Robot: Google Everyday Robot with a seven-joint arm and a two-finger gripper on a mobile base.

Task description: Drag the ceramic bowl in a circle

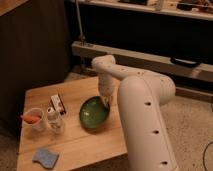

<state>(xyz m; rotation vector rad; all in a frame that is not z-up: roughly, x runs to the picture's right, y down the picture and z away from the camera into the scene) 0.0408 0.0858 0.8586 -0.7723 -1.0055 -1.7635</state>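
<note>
The ceramic bowl (94,113), wide, shallow and glossy dark green, is held tilted over the wooden table (70,145) right of centre. My white arm reaches down from the right, and the gripper (105,100) is at the bowl's far right rim, gripping it. A small white cup (35,120) holding an orange carrot stands at the table's left.
A clear bottle (54,121) stands between cup and bowl. A small boxed item (58,103) lies behind it. A blue sponge (45,157) rests near the front left corner. The table's right edge is close to the bowl. A dark shelf unit rises behind.
</note>
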